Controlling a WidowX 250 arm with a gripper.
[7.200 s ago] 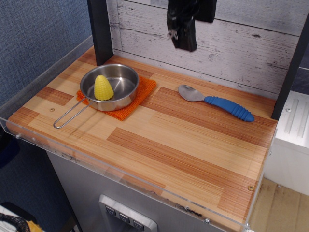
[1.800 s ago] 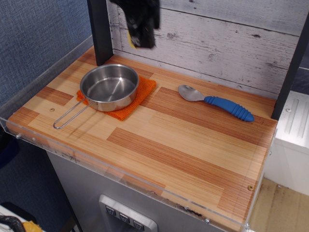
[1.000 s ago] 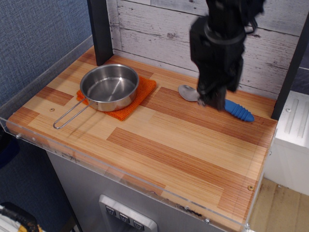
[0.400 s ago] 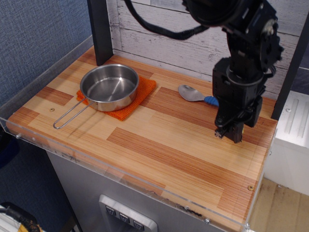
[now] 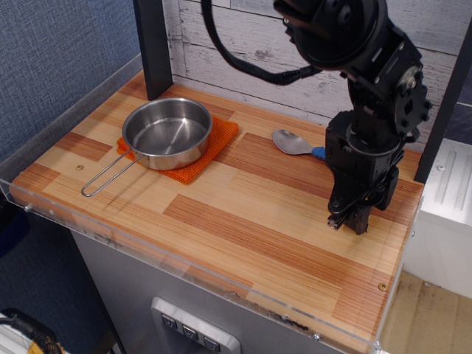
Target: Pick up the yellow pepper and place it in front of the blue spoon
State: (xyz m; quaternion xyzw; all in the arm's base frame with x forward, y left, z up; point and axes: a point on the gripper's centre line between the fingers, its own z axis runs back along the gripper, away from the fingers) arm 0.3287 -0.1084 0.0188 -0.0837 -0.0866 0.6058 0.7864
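Observation:
My gripper (image 5: 349,219) points down with its fingertips at or just above the wood, on the near side of the blue spoon. The spoon's grey bowl (image 5: 290,141) and a short piece of blue handle (image 5: 318,153) show; the arm covers the remainder of the handle. The yellow pepper is hidden. It is not in the steel pan (image 5: 167,133) or anywhere on the visible table. The dark fingers stand close together, and what they hold is covered by the gripper body.
The steel pan sits on an orange cloth (image 5: 219,140) at the back left, its long handle (image 5: 107,177) pointing to the front left. A clear plastic rim (image 5: 184,276) runs along the table's front edge. A black post (image 5: 153,44) stands at the back left.
The pepper left the pan with the gripper. The gripper then swung right over the spoon, came to its near side, and has sunk a little lower since 0.4 s ago.

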